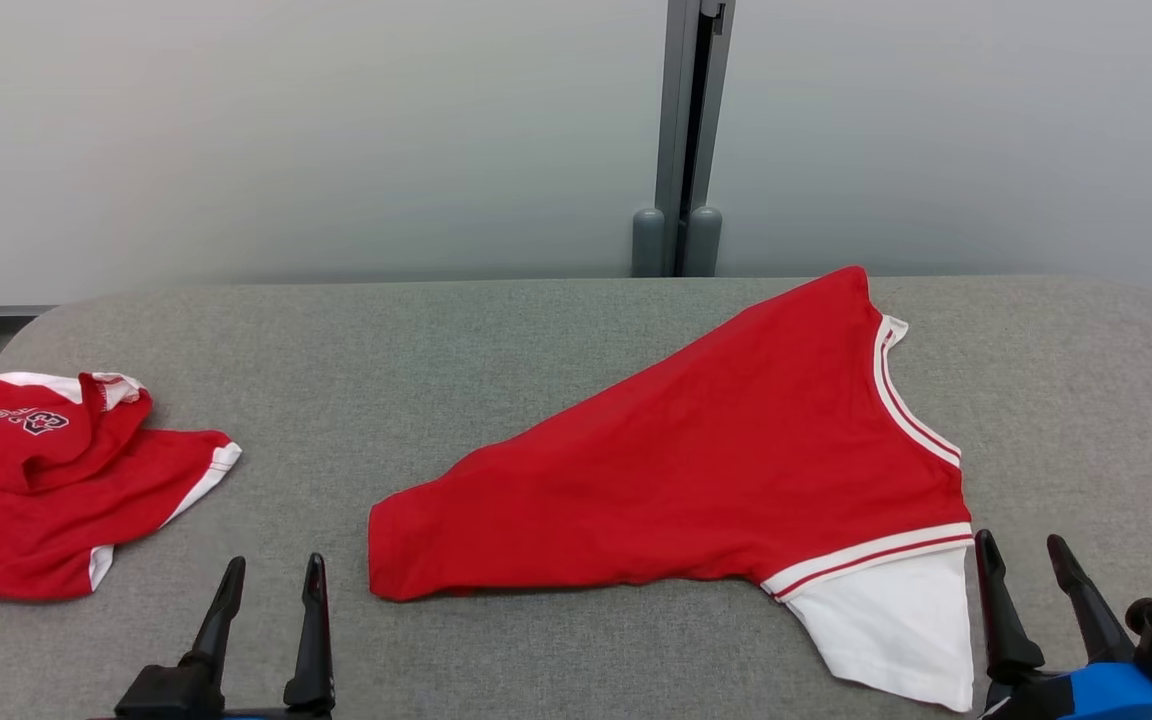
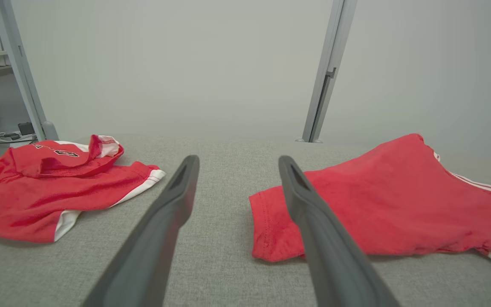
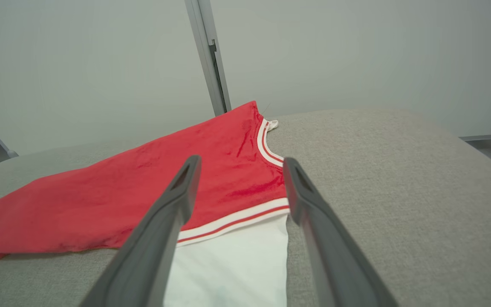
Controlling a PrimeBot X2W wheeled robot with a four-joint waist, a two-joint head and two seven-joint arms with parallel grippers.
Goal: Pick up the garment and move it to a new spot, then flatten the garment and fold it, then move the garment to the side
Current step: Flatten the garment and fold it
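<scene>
Head view finds the red cotton shirt with striped trim (image 1: 696,460) lying spread out on the grey fabric-covered table (image 1: 496,340), right of centre and set on a slant. Its hemmed end lies towards the near middle, and its striped neckline (image 1: 911,405) lies towards the far right. Its white sleeve (image 1: 896,620) lies at the near right, just beside my right gripper (image 1: 1020,540). The two do not touch. That gripper's two dark fingers stand wide apart with nothing held between them. In the right wrist view they frame the red-and-white band where the sleeve joins the body, the left finger crossing over the white cloth. My left gripper (image 1: 274,562) is at the near left, fingers likewise spread wide and holding nothing. It sits over bare table between the shirt's hem and a crumpled red and white garment (image 1: 46,490) at the far left edge. In the left wrist view the hemmed corner of the shirt sits just behind my right-hand finger, and the crumpled garment lies well off to the other side, showing dark lettering on a folded flap. Behind the table a grey metal post (image 1: 684,130) rises against a pale wall (image 1: 286,130).
</scene>
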